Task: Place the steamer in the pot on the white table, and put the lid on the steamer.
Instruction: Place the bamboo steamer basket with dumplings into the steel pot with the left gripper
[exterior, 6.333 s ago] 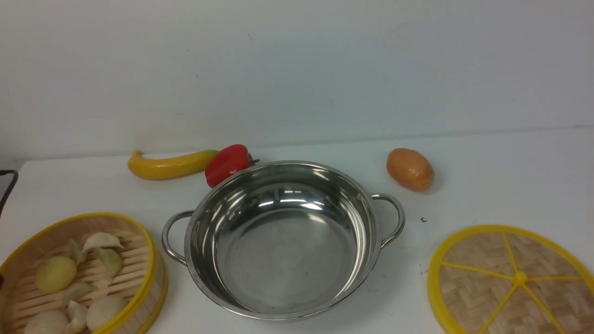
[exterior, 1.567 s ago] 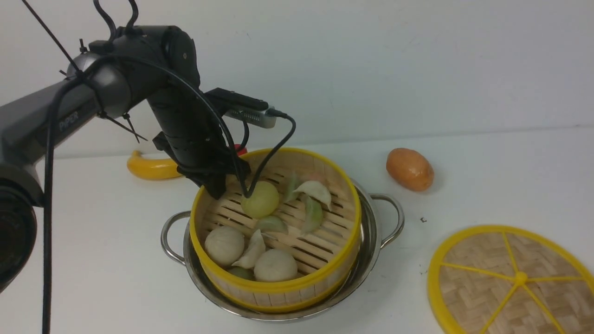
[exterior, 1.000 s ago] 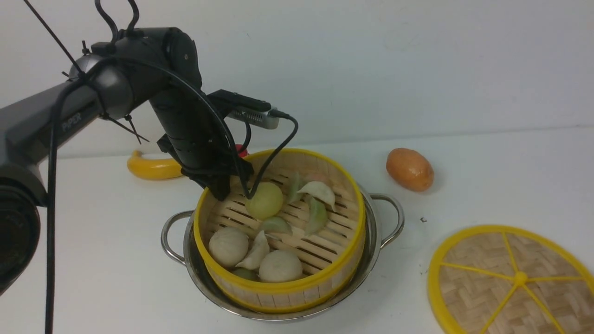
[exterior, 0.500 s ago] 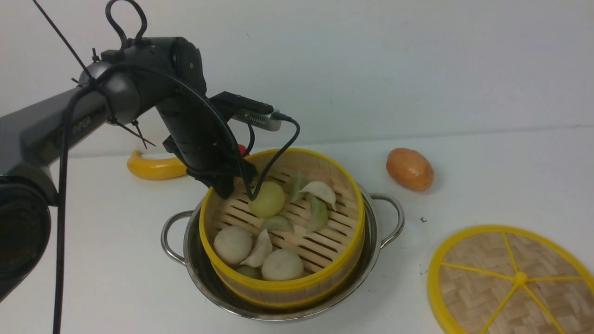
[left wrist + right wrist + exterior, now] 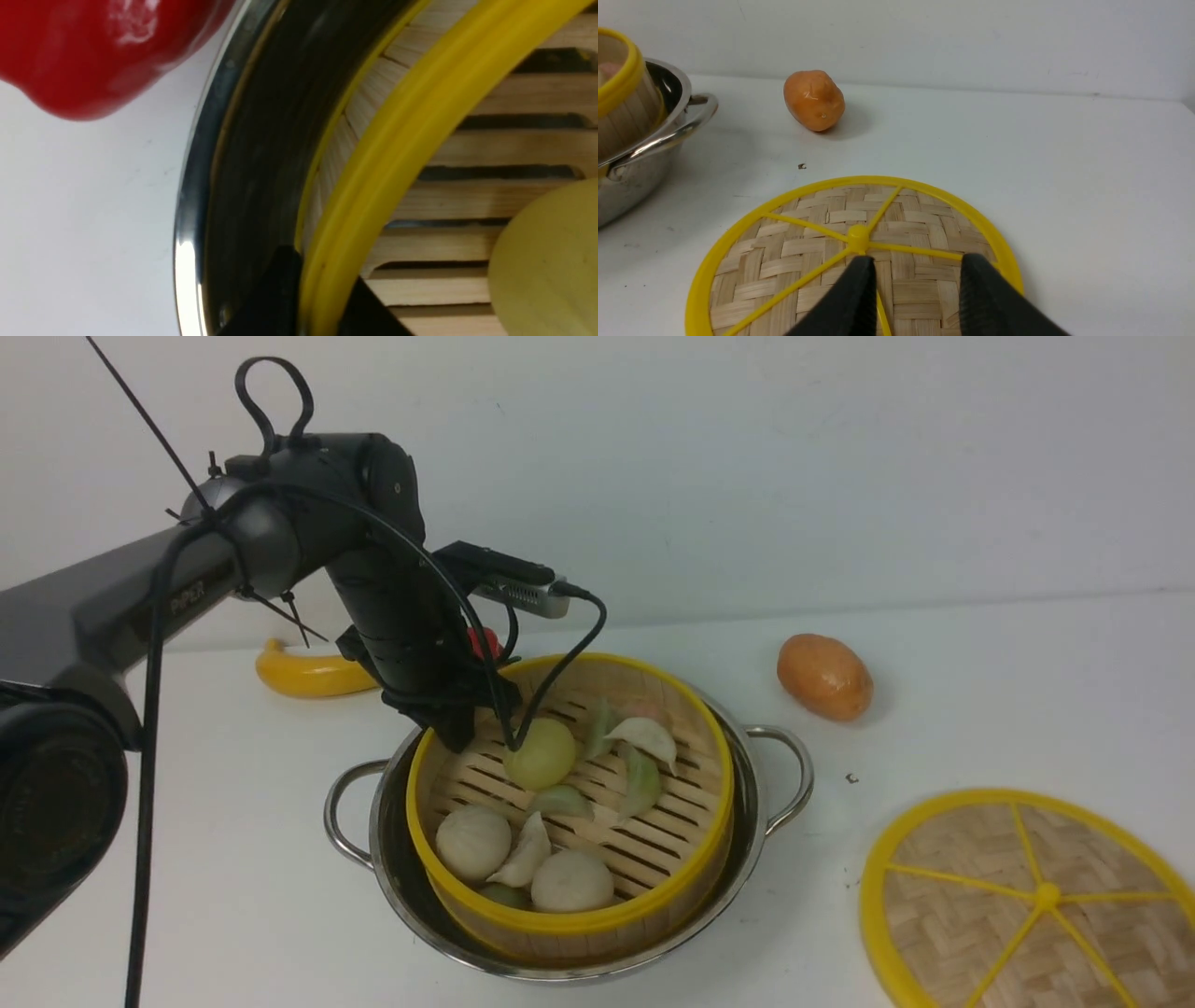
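Facing forward, the front view shows the steamer (image 5: 597, 859) inside the pot (image 5: 761, 803), which stands on the white table (image 5: 980, 709).
- The steamer's yellow rim rises above the pot's rim. The dark gap between the two is wider on the robot's left.
- Whether the steamer's floor rests on the pot's bottom cannot be told.
- The left arm (image 5: 187, 588) reaches down to the far-left part of the steamer's rim. The left gripper (image 5: 457, 733) is pressed together on that rim.
- Pale buns and dumplings (image 5: 644, 747) lie on the slatted floor.
- The lid (image 5: 980, 859) lies flat on the table at front right, well apart from the pot.
- A potato (image 5: 825, 677) lies behind the lid. A yellow banana (image 5: 308, 674) lies at far left.
- The right gripper is outside this view.

Left wrist view:
- Two black fingers (image 5: 275, 298) pinch the steamer's yellow rim, one outside the wall and one inside.
- The outer finger sits in the gap between steamer and pot wall.
- A yellow bun (image 5: 546, 261) lies on the slats near the grip.
- A red pepper (image 5: 93, 51) lies on the table just beside the pot.

Right wrist view:
- The right gripper (image 5: 915, 298) is over the near part of the lid, jaws spread, nothing between them.
- Contact with the lid cannot be told.
- A dark speck (image 5: 802, 166) lies on the table between lid and potato.
- The pot's loop handle (image 5: 668, 135) shows at the frame edge.
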Motion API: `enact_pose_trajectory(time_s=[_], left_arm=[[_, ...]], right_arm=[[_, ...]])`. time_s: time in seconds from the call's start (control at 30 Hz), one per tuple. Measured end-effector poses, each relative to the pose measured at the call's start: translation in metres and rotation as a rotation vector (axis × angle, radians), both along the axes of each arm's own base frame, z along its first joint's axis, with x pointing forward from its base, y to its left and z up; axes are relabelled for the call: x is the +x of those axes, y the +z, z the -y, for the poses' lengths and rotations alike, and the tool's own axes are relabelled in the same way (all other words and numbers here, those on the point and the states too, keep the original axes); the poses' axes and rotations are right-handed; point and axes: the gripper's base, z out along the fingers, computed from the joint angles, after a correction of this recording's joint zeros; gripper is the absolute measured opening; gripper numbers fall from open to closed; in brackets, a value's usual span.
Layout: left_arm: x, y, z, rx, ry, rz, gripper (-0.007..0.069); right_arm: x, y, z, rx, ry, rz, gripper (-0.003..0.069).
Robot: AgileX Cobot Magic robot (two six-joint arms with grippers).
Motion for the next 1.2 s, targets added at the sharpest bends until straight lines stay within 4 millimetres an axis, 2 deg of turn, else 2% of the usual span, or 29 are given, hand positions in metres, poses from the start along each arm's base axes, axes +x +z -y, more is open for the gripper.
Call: enact_pose_trajectory(time_s=[0.2,0.3,0.33,0.37,0.57,0.63,0.77,0.8,0.9,0.97,1.2], left_arm=[[-0.002,0.000,0.000,-0.001,-0.005,-0.020,0.0104],[-0.002,0.001,0.001,-0.010,-0.018,-0.020,0.0225],[-0.002,0.001,0.001,-0.011,-0.017,-0.020,0.0233],[-0.002,0.001,0.002,-0.025,-0.017,-0.022,0.0309],[0.002,0.014,0.006,-0.058,-0.028,0.004,0.0431],[0.004,0.021,0.007,-0.065,-0.030,0.022,0.0440],[0.013,0.056,0.009,-0.089,-0.037,0.123,0.0442],[0.013,0.058,0.009,-0.090,-0.037,0.129,0.0442],[0.018,0.082,0.009,-0.093,-0.041,0.215,0.0442],[0.017,0.090,0.008,-0.086,-0.042,0.238,0.0442],[0.014,0.098,0.006,-0.079,-0.043,0.255,0.0442]], right_arm=[[0.000,0.000,0.000,0.000,0.000,0.000,0.0241],[0.000,0.000,0.000,0.000,0.000,0.000,0.0241],[0.000,0.000,0.000,0.000,0.000,0.000,0.0241],[0.000,0.000,0.000,0.000,0.000,0.000,0.0241],[0.000,0.000,0.000,0.000,0.000,0.000,0.0241],[0.000,0.000,0.000,0.000,0.000,0.000,0.0241],[0.000,0.000,0.000,0.000,0.000,0.000,0.0241],[0.000,0.000,0.000,0.000,0.000,0.000,0.0241],[0.000,0.000,0.000,0.000,0.000,0.000,0.0241],[0.000,0.000,0.000,0.000,0.000,0.000,0.0241],[0.000,0.000,0.000,0.000,0.000,0.000,0.0241]])
